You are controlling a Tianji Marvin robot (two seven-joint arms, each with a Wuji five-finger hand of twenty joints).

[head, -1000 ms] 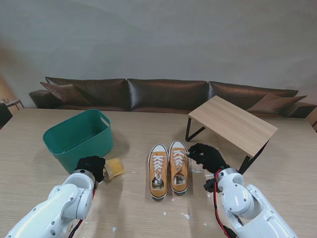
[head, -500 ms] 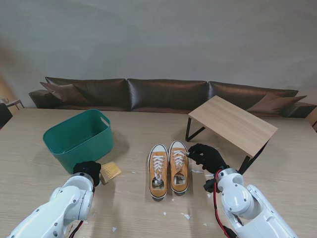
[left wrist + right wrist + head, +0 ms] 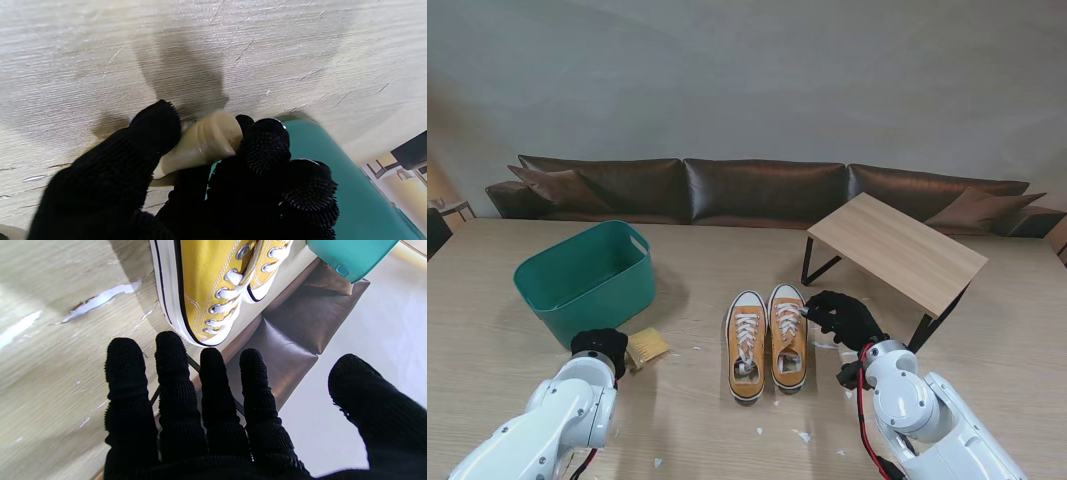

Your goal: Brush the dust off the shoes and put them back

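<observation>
Two yellow sneakers with white laces stand side by side mid-table, the left shoe [image 3: 746, 346] and the right shoe [image 3: 788, 337], toes pointing away from me. My right hand [image 3: 842, 316], in a black glove, is open next to the right shoe [image 3: 206, 290], fingers [image 3: 213, 390] straight and thumb apart; I cannot tell if it touches the shoe. My left hand [image 3: 598, 346] is shut on the pale wooden handle [image 3: 203, 143] of a brush [image 3: 649, 347], whose bristle head sticks out toward the shoes, low over the table.
A green plastic basket [image 3: 587, 277] stands just beyond my left hand. A small wooden side table [image 3: 897, 250] with black legs stands at the right, behind my right hand. White scraps [image 3: 802, 435] lie scattered on the table top near the shoes. A brown sofa runs along the far edge.
My left hand has drawn the brush a little nearer to me and leftward, away from the shoes. The right hand and the shoes have not moved.
</observation>
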